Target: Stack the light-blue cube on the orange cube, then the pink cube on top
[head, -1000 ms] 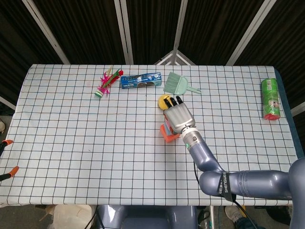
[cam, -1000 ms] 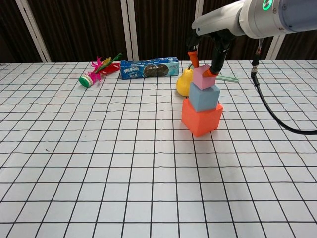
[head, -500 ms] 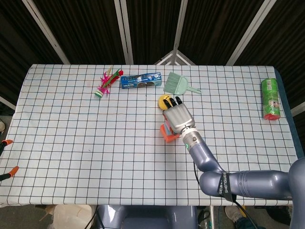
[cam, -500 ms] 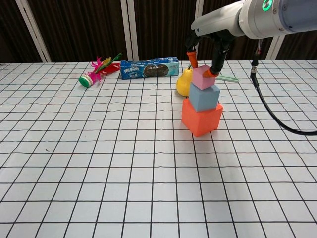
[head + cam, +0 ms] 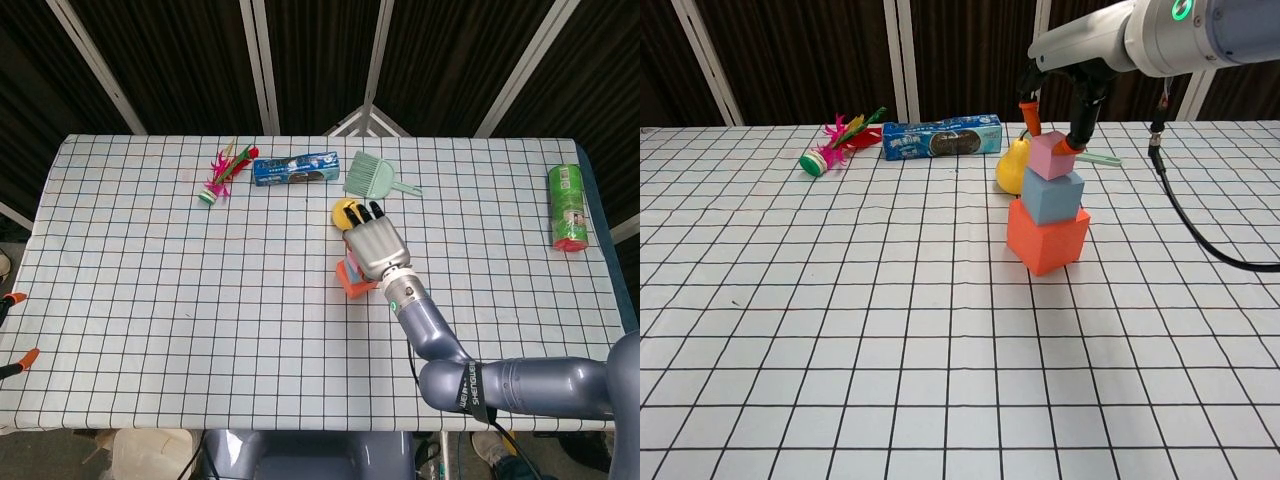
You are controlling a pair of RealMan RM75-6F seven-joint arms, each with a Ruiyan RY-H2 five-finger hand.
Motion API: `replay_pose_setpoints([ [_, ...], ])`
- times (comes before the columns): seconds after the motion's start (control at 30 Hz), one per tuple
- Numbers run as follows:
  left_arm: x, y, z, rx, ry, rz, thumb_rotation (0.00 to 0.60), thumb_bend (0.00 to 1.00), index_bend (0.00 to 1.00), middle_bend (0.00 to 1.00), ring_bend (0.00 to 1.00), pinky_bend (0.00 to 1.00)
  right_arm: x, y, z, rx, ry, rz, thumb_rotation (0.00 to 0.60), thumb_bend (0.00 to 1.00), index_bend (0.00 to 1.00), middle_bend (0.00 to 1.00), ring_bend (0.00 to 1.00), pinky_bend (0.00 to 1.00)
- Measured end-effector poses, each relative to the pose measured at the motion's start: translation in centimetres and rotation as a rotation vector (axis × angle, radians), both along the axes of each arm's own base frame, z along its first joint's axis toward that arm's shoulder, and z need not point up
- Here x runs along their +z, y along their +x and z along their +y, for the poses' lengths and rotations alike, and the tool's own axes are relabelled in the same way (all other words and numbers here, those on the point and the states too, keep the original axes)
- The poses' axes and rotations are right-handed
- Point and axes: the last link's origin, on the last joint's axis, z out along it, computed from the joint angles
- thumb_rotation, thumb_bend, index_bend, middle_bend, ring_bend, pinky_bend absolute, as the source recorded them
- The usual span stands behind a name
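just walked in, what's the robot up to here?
It's finishing a three-cube stack. The orange cube sits on the table, the light-blue cube on it, the pink cube on top. The right hand is over the stack, its fingertips at the pink cube's sides; whether it has let go, I cannot tell. The left hand is at the left edge of the head view.

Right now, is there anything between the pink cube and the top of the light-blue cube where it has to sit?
Nothing visible is in the way. In the chest view the pink cube already rests on the light-blue cube, which sits on the orange cube. The right hand has fingertips at the pink cube's sides. The yellow pear stands behind the stack.
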Motion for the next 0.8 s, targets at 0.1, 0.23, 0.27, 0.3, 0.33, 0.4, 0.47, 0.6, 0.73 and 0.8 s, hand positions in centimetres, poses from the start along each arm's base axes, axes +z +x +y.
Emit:
replay_pose_setpoints([
  [0.1, -0.03, 0.03, 0.0, -0.001, -0.001, 0.001, 0.6, 0.21, 0.22, 0.03, 0.0, 0.02, 0.01, -0.01, 0.03, 0.0, 0.001, 0.0, 0.6, 0.4, 0.43, 0.07, 0.03, 0.0],
  [0.23, -0.04, 0.01, 0.01, 0.0, -0.001, 0.0, 0.6, 0.21, 0.22, 0.03, 0.0, 0.02, 0.05, -0.05, 0.05, 0.0, 0.0, 0.004, 0.6, 0.4, 0.43, 0.07, 0.03, 0.0],
  [0.27, -0.02, 0.01, 0.0, 0.0, -0.001, 0.0, 0.6, 0.21, 0.22, 0.03, 0.0, 0.02, 0.07, -0.08, 0.06, 0.0, 0.0, 0.005, 0.6, 0.4, 0.43, 0.07, 0.03, 0.0],
  [0.3, 0.0, 0.01, 0.0, 0.0, 0.0, 0.0, 0.6, 0.21, 0.22, 0.03, 0.0, 0.02, 0.08, -0.09, 0.06, 0.0, 0.0, 0.005, 0.6, 0.4, 0.43, 0.07, 0.03, 0.0],
  [0.33, 0.0, 0.01, 0.0, 0.0, 0.001, 0.0, 0.6, 0.21, 0.22, 0.03, 0.0, 0.02, 0.09, -0.1, 0.06, -0.001, 0.0, 0.005, 0.6, 0.4, 0.43, 0.07, 0.03, 0.0],
  [0.4, 0.0, 0.0, 0.01, 0.001, 0.0, 0.0, 0.6, 0.21, 0.22, 0.03, 0.0, 0.02, 0.08, -0.17, 0.12, -0.001, 0.002, 0.007, 0.6, 0.4, 0.43, 0.07, 0.03, 0.0],
  [0.47, -0.02, 0.0, 0.03, 0.0, 0.0, 0.001, 0.6, 0.21, 0.22, 0.03, 0.0, 0.02, 0.06, -0.18, 0.17, 0.0, 0.004, 0.008, 0.6, 0.4, 0.43, 0.07, 0.03, 0.0],
  [0.6, -0.05, 0.03, 0.0, 0.0, -0.001, 0.002, 0.6, 0.21, 0.22, 0.03, 0.0, 0.02, 0.01, -0.16, 0.19, 0.002, 0.003, 0.008, 0.6, 0.4, 0.43, 0.07, 0.03, 0.0],
  [0.73, 0.01, 0.01, -0.02, 0.001, 0.002, 0.0, 0.6, 0.21, 0.22, 0.03, 0.0, 0.02, 0.01, -0.14, 0.17, 0.001, 0.0, 0.007, 0.6, 0.4, 0.43, 0.07, 0.03, 0.0],
  [0.8, 0.01, 0.0, -0.01, 0.001, 0.001, 0.0, 0.6, 0.21, 0.22, 0.03, 0.0, 0.02, 0.0, -0.15, 0.17, -0.001, -0.001, 0.008, 0.6, 0.4, 0.43, 0.07, 0.03, 0.0],
])
